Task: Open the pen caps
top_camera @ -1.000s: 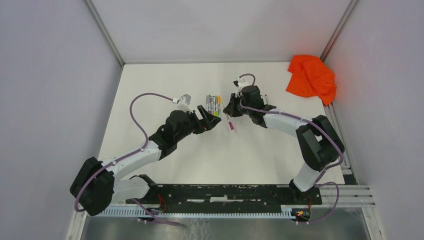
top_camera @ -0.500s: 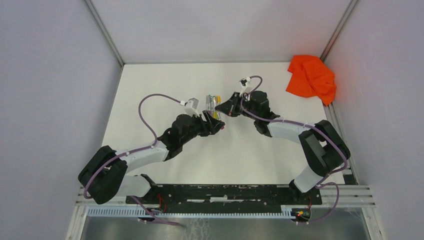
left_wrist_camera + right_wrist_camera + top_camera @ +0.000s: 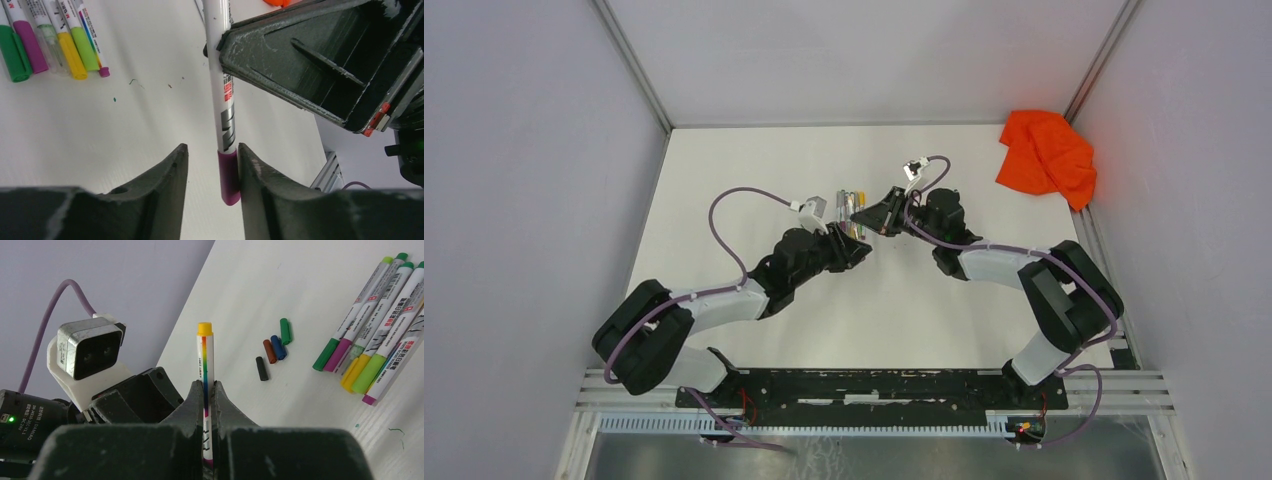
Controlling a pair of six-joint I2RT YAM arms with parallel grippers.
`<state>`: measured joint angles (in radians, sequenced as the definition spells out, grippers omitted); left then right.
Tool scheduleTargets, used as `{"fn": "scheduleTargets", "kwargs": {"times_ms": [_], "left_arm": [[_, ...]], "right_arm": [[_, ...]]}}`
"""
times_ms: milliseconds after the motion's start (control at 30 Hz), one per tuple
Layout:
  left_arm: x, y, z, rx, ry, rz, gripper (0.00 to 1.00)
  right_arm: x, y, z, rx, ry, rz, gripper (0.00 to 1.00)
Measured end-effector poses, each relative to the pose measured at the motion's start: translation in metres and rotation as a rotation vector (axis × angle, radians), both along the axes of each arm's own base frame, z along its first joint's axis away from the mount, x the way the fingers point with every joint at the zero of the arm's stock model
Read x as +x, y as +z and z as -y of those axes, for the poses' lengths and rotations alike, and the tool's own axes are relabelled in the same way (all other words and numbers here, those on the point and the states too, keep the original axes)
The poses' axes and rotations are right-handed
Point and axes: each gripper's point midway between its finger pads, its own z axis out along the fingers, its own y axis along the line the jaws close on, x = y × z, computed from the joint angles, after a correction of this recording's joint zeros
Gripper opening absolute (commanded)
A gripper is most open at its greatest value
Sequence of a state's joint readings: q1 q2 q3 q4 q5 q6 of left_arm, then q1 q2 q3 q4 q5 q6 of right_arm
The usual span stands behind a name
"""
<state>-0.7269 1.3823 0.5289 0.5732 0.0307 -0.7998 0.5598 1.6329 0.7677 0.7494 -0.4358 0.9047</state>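
Note:
My right gripper [image 3: 206, 386] is shut on a white-barrelled pen [image 3: 204, 355] and holds it off the table, its yellow end [image 3: 204, 328] pointing away. In the left wrist view the same pen [image 3: 222, 75] reaches down between the fingers of my left gripper [image 3: 212, 150]. Its magenta cap [image 3: 229, 175] rests against the right finger, with a gap to the left finger. From above, the two grippers [image 3: 861, 248] [image 3: 876, 222] meet tip to tip beside the row of pens [image 3: 852, 205].
Several capped pens [image 3: 380, 345] lie side by side on the white table. Loose caps lie near them: black [image 3: 261, 368], brown [image 3: 270, 351], blue [image 3: 278, 347] and green [image 3: 285, 331]. An orange cloth [image 3: 1046, 155] sits in the far right corner.
The right gripper swung left with its pen, toward the left gripper. The left gripper moved down to meet it, and its jaws narrowed around the magenta cap.

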Motion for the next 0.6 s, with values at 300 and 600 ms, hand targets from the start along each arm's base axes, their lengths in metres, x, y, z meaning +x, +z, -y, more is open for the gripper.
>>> {"fn": "scheduleTargets", "kwargs": {"times_ms": [300,600], "left_arm": [[0.0014,0.0063,0.0058,-0.019,-0.017,0.013,0.02],[-0.0031,0.0013,0.0071,0.004,-0.050,-0.009,0.02]], "right_arm": [[-0.0010,0.0019,0.0001,0.031,-0.006,0.010,0.00],[-0.0035,-0.0028,-0.0015,0.014,0.021,0.035,0.22]]}}
